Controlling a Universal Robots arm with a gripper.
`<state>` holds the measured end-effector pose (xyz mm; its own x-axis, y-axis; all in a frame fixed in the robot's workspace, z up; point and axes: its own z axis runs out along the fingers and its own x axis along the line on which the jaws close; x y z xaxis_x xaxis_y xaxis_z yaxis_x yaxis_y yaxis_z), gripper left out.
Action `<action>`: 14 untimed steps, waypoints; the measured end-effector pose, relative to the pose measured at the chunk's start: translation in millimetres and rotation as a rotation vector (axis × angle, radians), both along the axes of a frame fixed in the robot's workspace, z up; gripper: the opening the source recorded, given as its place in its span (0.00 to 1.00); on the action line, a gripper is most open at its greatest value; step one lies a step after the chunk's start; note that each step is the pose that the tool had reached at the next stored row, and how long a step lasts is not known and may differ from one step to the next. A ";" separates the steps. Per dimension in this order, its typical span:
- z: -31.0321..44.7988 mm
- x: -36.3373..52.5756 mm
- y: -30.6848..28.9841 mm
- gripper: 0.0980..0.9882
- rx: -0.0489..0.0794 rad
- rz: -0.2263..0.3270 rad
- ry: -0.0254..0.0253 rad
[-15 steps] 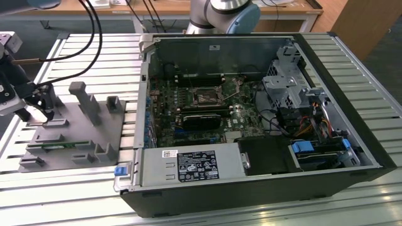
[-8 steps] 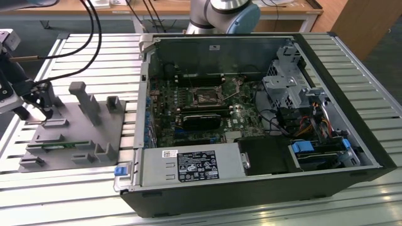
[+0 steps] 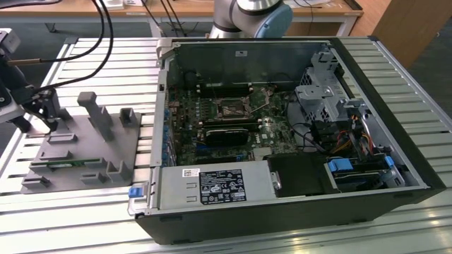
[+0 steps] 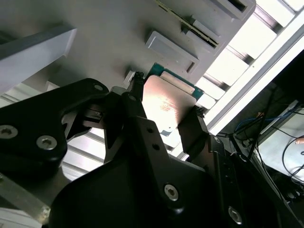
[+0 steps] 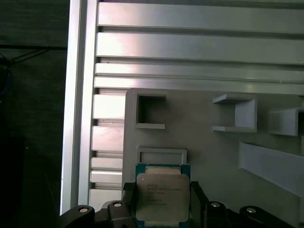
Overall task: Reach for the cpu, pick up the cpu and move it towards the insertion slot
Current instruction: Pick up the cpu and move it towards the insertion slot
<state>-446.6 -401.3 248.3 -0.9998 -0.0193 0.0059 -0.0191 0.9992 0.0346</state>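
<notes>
The cpu (image 5: 162,195), a flat square chip with a silvery top and a green rim, sits between my gripper's two black fingers (image 5: 127,192). It hangs just off the grey holder, beside a shallow square recess (image 5: 161,155). In the second wrist view the cpu (image 4: 166,102) shines between the same fingers (image 4: 135,95), which press on two opposite edges. In the exterior view my gripper (image 3: 42,123) is at the far left, over the grey holder. The insertion slot (image 3: 232,109), a dark socket in a metal frame, lies on the green board inside the open computer case, well to the exterior view's right.
The grey plastic holder (image 3: 92,153) has upright posts and carries a green memory stick (image 3: 63,164). The open case wall (image 3: 164,106) stands between the holder and the board. A black block (image 3: 226,136) sits just below the socket. Everything rests on a slatted aluminium table (image 3: 78,211).
</notes>
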 end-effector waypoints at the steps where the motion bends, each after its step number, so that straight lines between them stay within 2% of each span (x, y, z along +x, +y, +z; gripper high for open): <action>1: 1.1 0.0 0.0 0.50 0.000 0.000 0.0000; 14: 16.6 0.0 1.4 0.50 0.000 0.000 0.0000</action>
<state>-446.6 -399.8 264.9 -0.9998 -0.0193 0.0059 -0.0191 0.9992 0.0346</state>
